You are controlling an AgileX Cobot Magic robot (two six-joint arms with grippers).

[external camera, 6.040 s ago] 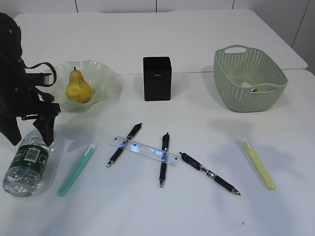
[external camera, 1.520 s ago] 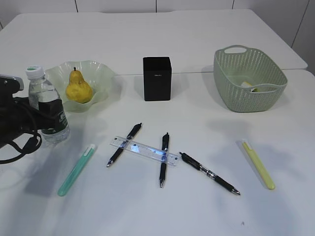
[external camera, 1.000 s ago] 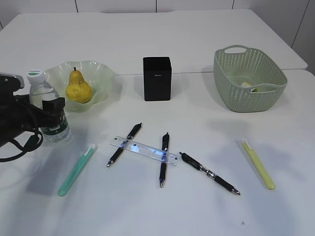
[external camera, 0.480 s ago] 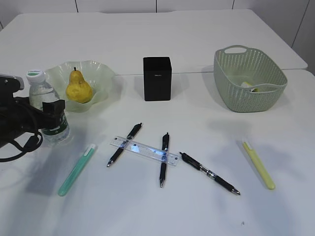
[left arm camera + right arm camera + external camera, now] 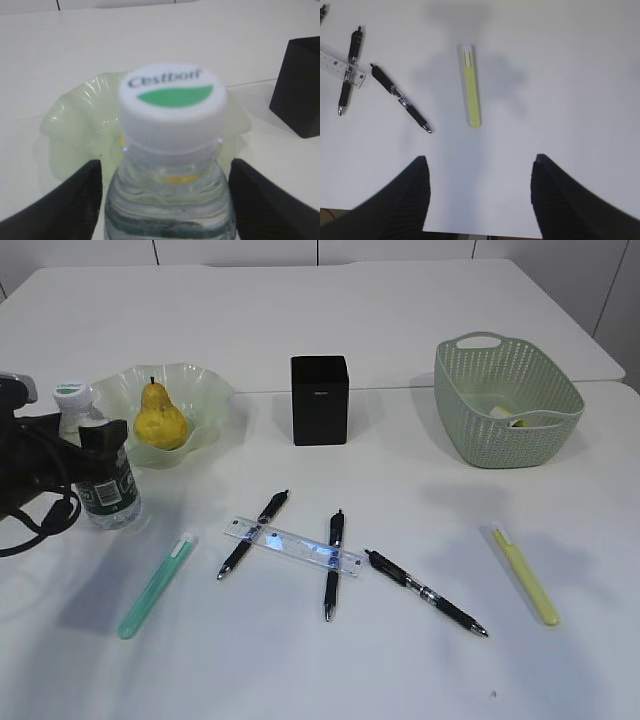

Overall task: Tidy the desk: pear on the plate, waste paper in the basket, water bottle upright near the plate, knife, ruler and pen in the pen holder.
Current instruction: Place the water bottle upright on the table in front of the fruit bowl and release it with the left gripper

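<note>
Standing upright just beside the plate (image 5: 195, 390), the water bottle (image 5: 100, 472) is seen between the left gripper (image 5: 92, 455)'s parted jaws in the exterior view; light, smooth and easily dented, it is best held at the labelled waist. From the left wrist, only its white cap (image 5: 172, 102) is shown, fingers (image 5: 75, 205) flanking without contact. Below the right gripper (image 5: 480, 197)'s open, empty jaws, a yellow knife (image 5: 472, 85) is revealed.

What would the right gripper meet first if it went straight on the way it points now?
Probably bare white desk. The right gripper stands open, pointing down at the tabletop; the yellow-green capped utility knife lies just ahead of that line, so depth is uncertain.
</note>
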